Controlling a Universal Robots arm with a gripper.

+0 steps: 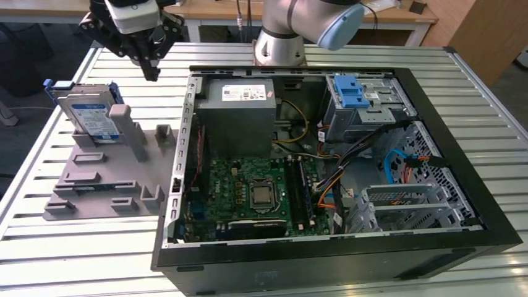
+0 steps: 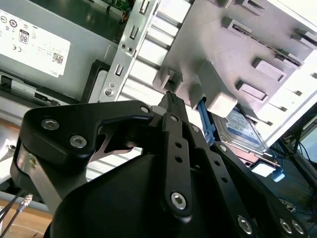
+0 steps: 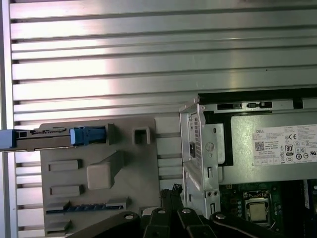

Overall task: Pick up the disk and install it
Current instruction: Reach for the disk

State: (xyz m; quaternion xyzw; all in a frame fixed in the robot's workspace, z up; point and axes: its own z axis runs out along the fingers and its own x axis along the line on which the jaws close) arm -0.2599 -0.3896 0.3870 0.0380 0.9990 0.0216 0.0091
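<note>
- the disk (image 1: 89,114), a flat silver metal slab with a glossy blue-and-white label and a blue plastic frame, is being held upright on its edge in a slot of a matte grey plastic fixture (image 1: 99,185), at the exterior view's left.
- the fixture, a flat plate studded with blocky rectangular posts, is being carried by a ribbed aluminium table (image 1: 66,247), just beside the open black computer case (image 1: 330,263).
- the gripper (image 1: 151,73), black and angular with bolted links, is being suspended above the table to the exterior view's right of the disk and apart from it; its fingers are being pressed together into one narrow point, with nothing between them.
- in the exterior view, a boxy grey metal power supply (image 1: 239,120) with a white sticker, a green circuit board (image 1: 243,185) and a perforated grey cage (image 1: 367,105) with a blue latch are being shown inside the case.
- in the first wrist view the disk (image 3: 44,139) is being seen edge-on as a thin strip with a blue end piece, and a square metal processor socket (image 3: 257,210) is being shown.
- in the second wrist view the disk's labelled face (image 2: 242,131) is being glimpsed past a fixture post, beyond the dark fingertips (image 2: 172,98).
</note>
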